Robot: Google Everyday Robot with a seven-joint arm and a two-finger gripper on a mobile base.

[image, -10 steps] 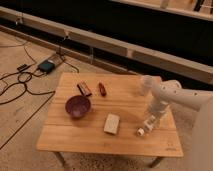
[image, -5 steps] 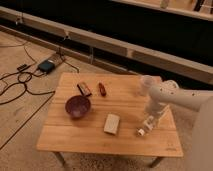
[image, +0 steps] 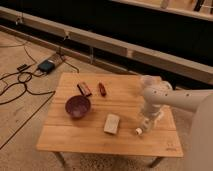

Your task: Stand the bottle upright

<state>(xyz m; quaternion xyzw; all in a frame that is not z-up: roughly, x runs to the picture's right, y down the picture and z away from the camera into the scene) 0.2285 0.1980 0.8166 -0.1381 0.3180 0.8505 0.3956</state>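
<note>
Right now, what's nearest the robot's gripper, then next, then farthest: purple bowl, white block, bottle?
The gripper hangs over the table, near its right end.
1. bottle, right at the gripper.
2. white block, mid-table, front.
3. purple bowl, beyond the block.

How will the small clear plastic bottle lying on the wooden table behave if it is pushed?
The small clear plastic bottle with a white cap lies on its side, so it would probably roll on the flat wooden table. It looks slim and probably light, so once upright it may tip easily. The pincer hangs close over it.
</note>
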